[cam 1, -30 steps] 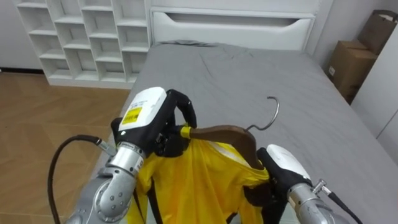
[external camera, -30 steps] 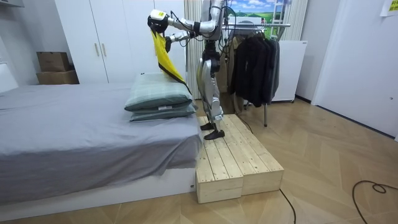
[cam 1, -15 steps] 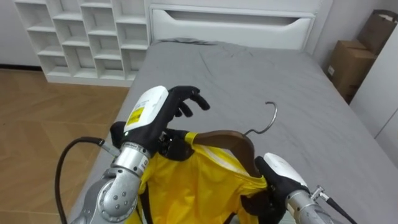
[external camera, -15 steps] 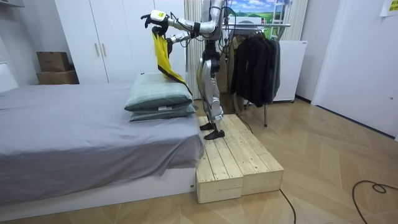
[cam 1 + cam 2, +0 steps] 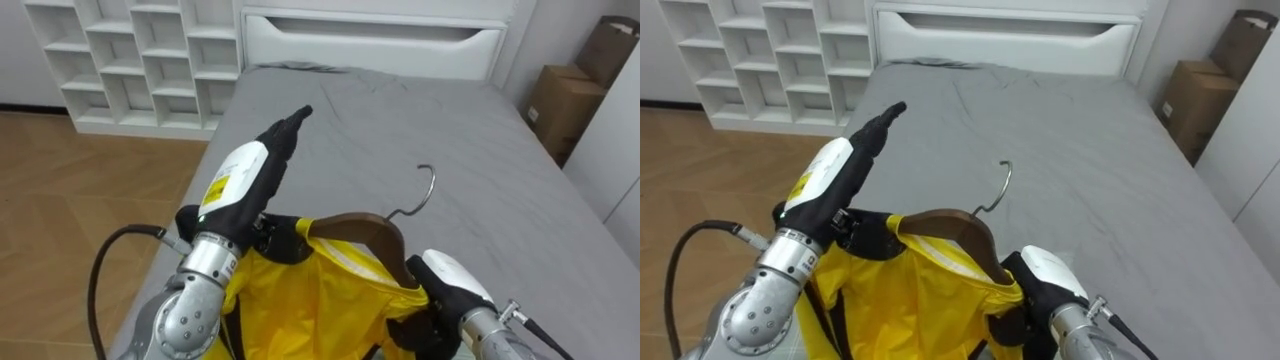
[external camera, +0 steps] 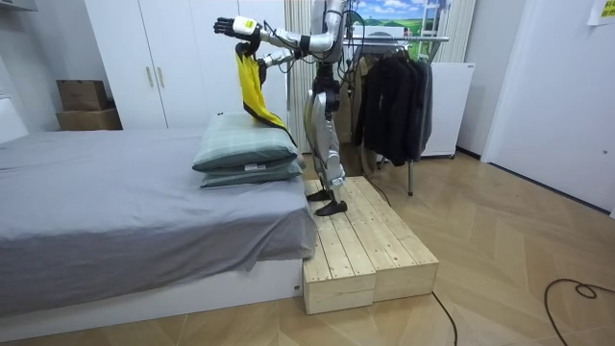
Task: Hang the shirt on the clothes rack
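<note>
One yellow garment (image 5: pixel 320 300) on one wooden hanger (image 5: pixel 352 226) (in right hand (image 5: pixel 450 282))

Smooth wooden hanger (image 5: pixel 352 226), metal hook (image 5: pixel 431 188), yellow cloth garment (image 5: pixel 310 300)

A wide bed (image 5: pixel 470 170) with a grey cover and a white headboard (image 5: pixel 370 45) takes up most of the room. Beside it, against the wall, stands a white cubby shelf (image 5: pixel 130 60) on a herringbone wood floor (image 5: pixel 80 190). A cardboard box (image 5: pixel 563 105) sits on the bed's other side. Two grey-green pillows (image 6: pixel 245 144) are stacked at the foot of the bed, next to a low wooden platform (image 6: pixel 370 245). Behind them are white wardrobe doors (image 6: pixel 154 58), a clothes rack (image 6: pixel 423 40) with dark garments (image 6: pixel 394 106), and a white cabinet (image 6: pixel 450 106).
</note>
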You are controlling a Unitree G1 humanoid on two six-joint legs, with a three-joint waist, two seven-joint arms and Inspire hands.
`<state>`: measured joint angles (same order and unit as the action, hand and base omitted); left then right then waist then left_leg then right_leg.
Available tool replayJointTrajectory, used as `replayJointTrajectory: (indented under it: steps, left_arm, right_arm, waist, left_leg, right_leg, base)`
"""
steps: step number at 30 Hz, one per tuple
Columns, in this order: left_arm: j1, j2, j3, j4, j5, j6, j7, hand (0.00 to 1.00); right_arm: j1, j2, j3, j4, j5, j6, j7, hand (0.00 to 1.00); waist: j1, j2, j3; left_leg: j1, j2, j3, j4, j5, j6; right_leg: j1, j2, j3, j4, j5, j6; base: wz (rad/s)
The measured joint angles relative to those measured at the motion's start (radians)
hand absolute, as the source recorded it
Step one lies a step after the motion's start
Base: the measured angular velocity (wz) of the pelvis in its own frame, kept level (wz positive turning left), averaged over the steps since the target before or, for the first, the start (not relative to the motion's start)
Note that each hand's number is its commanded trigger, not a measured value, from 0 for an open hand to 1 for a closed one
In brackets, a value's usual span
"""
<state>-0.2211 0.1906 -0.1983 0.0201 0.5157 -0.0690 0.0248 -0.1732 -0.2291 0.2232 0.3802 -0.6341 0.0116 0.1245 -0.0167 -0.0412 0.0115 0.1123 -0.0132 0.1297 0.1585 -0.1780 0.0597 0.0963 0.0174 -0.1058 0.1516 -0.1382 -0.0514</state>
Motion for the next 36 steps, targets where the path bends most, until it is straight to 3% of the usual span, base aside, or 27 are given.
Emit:
replayJointTrajectory:
  steps: [15,27,36]
  left_arm:
    - [0.014,0.001,0.0,0.014,-0.045,0.018,0.0,0.0]
    - [0.016,0.0,0.001,0.019,-0.054,0.022,0.003,0.0]
    - [0.039,0.002,0.001,-0.107,-0.054,0.039,0.002,0.0]
  right_arm:
    - [0.0,-0.004,-0.013,0.0,0.0,0.0,0.014,1.0]
    - [-0.001,-0.006,-0.058,0.0,0.04,-0.002,-0.046,1.0]
    - [-0.018,-0.024,-0.139,0.002,0.085,-0.002,-0.068,1.0]
  waist:
    - [0.0,0.0,0.0009]
    - [0.001,-0.005,0.0005]
    - [-0.01,-0.008,-0.0042]
  left_leg:
    - [0.004,0.0,0.004,-0.006,0.0,0.0]
    - [-0.004,-0.002,-0.002,-0.005,0.0,0.0]
    - [-0.023,-0.001,-0.004,0.004,0.0,0.0]
  right_leg:
    - [0.0,0.0,0.003,0.002,0.0,0.0]
    - [-0.002,-0.002,-0.003,-0.002,-0.004,0.001]
    - [-0.014,-0.003,-0.011,0.001,-0.003,0.001]
  base:
    - [0.0]
    - [0.01]
    - [0.01]
